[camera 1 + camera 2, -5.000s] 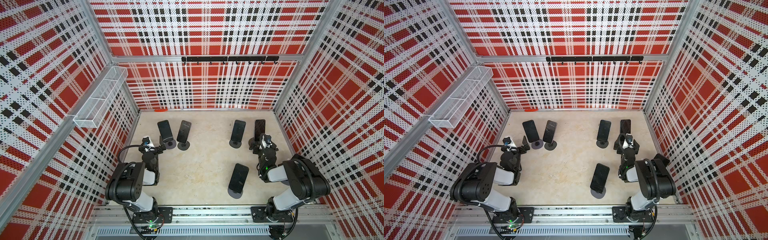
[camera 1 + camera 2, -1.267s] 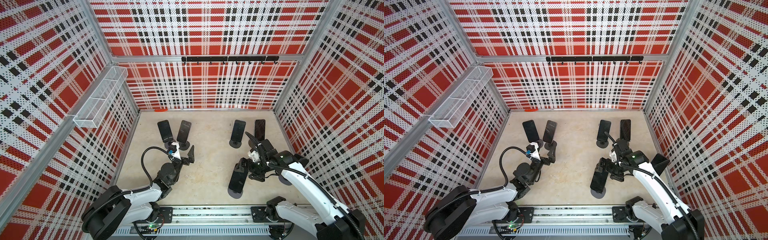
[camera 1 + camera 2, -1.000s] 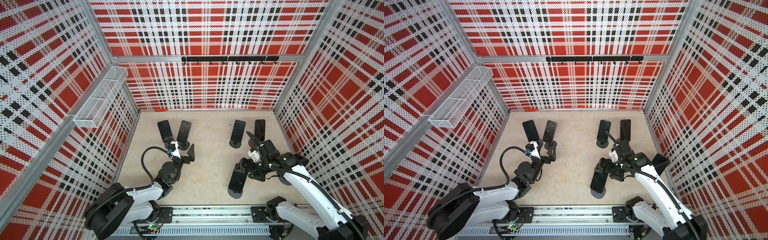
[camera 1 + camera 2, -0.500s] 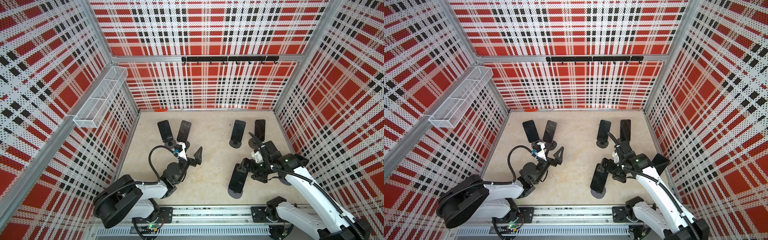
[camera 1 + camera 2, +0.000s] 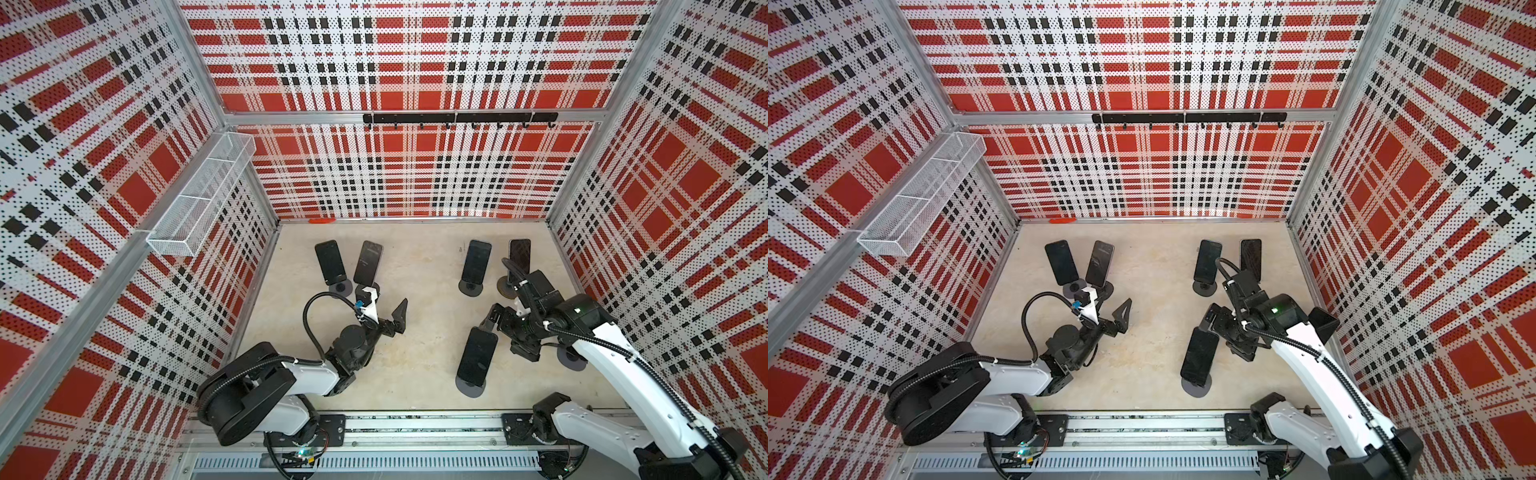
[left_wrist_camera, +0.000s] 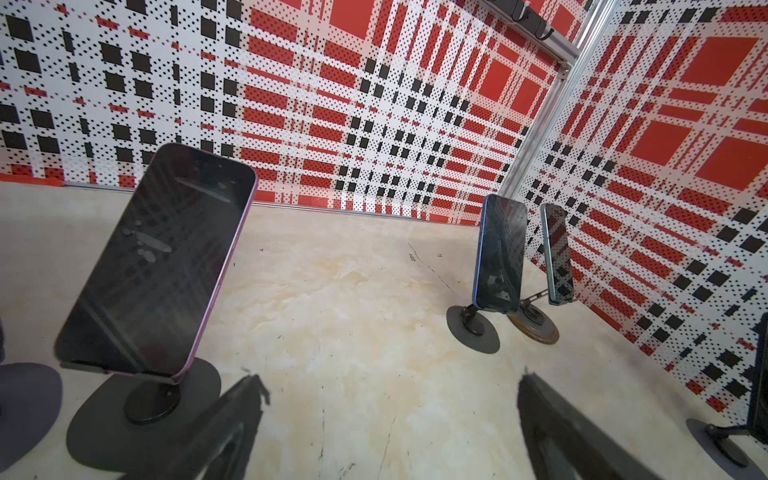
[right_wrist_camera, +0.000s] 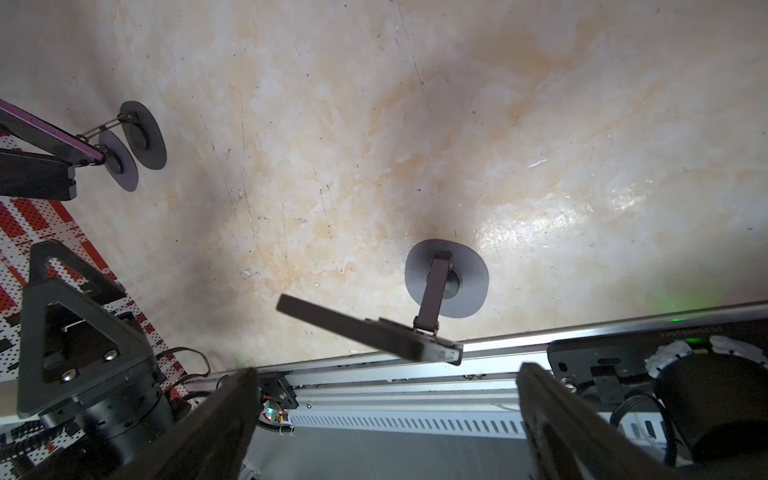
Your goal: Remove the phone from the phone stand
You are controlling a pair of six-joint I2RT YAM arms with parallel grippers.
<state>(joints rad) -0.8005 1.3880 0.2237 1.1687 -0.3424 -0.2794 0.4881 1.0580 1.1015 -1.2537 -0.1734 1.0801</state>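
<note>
phone [image 5: 478, 357] on phone stand [image 5: 469, 385]: long axis near-to-far, just left of right gripper [image 5: 508, 336], the nearer arm. it and left gripper [image 5: 386, 311] both gape, empty.

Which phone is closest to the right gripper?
The lone front phone, just beside the right gripper; four others stand in pairs farther back.

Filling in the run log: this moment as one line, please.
front phone: on stand | left gripper: open, empty | right gripper: open, at that phone's upper end, no grip
</note>
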